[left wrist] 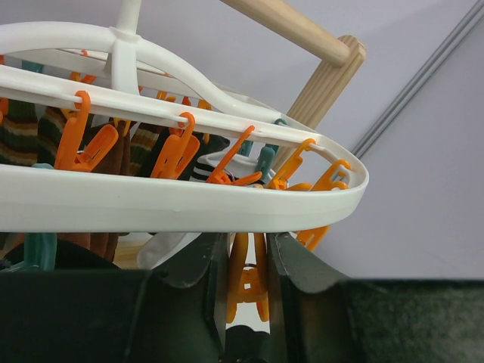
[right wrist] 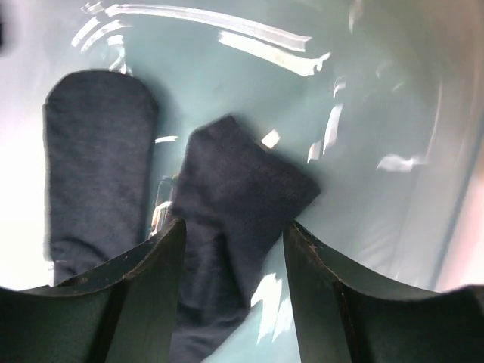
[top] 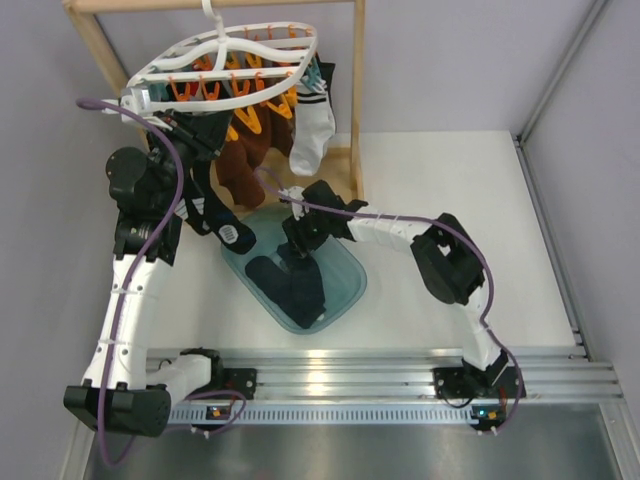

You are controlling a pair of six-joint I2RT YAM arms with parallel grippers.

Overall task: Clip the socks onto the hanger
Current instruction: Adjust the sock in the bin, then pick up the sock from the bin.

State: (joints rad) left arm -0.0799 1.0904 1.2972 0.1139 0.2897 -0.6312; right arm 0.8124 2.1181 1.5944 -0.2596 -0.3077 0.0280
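Left gripper is raised right under the rim of the white hanger, its two fingers pressed in on either side of one orange clip that dangles from the rim. More orange and teal clips hang along the bars above it. Right gripper is down inside the teal tub on the table, fingers spread wide and hovering over the navy socks that lie flat on the tub floor; one folded sock sits in the gap between the fingers and a longer one lies just beside it. From above, the hanger hangs from the wooden rack, with brown socks and a white striped sock already clipped to it.
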